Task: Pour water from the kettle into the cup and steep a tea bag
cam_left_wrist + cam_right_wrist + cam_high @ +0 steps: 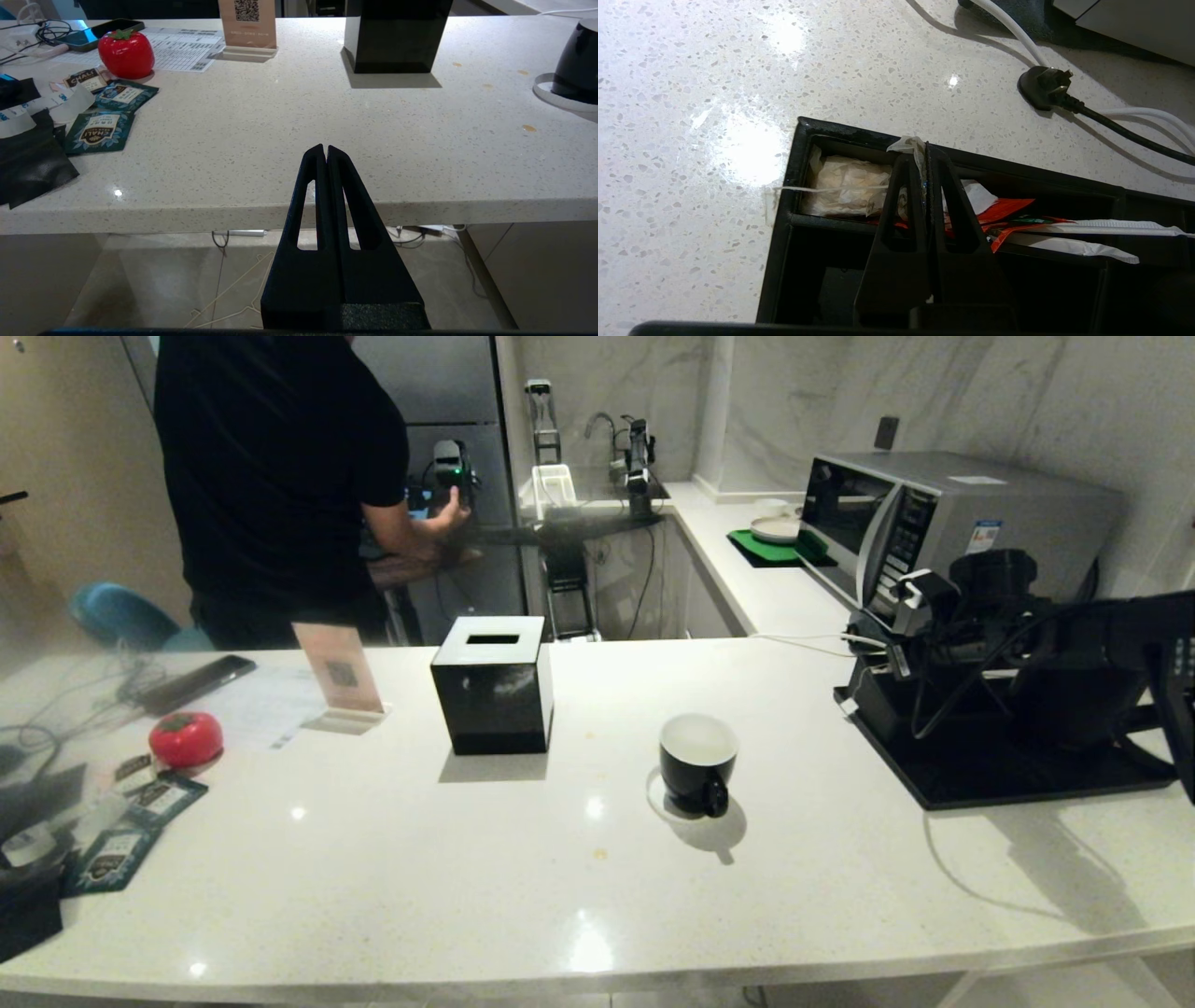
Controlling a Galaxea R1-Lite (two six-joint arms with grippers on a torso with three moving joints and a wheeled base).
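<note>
The cup [698, 761], a small black mug with a white inside, stands mid-counter; its side also shows in the left wrist view [579, 60]. At the right, my right arm [1027, 616] reaches over a black compartment tray [990, 775]. There my right gripper [924, 151] is shut on a pale corner of a tea bag [845, 186] lying in the tray's corner compartment [803, 140]. The bag's string [822, 188] runs out over the tray's rim. The kettle is hidden behind that arm. My left gripper [325, 149] is shut and empty, parked in front of the counter's front edge.
A black cube tissue box [492, 686] stands left of the cup. A microwave [934, 523] sits behind the tray, with a plug [1045, 86] and cables beside it. Tea sachets [140, 821], a red strawberry-shaped object [186, 737], a phone and a sign card lie far left. A person [271, 476] stands behind the counter.
</note>
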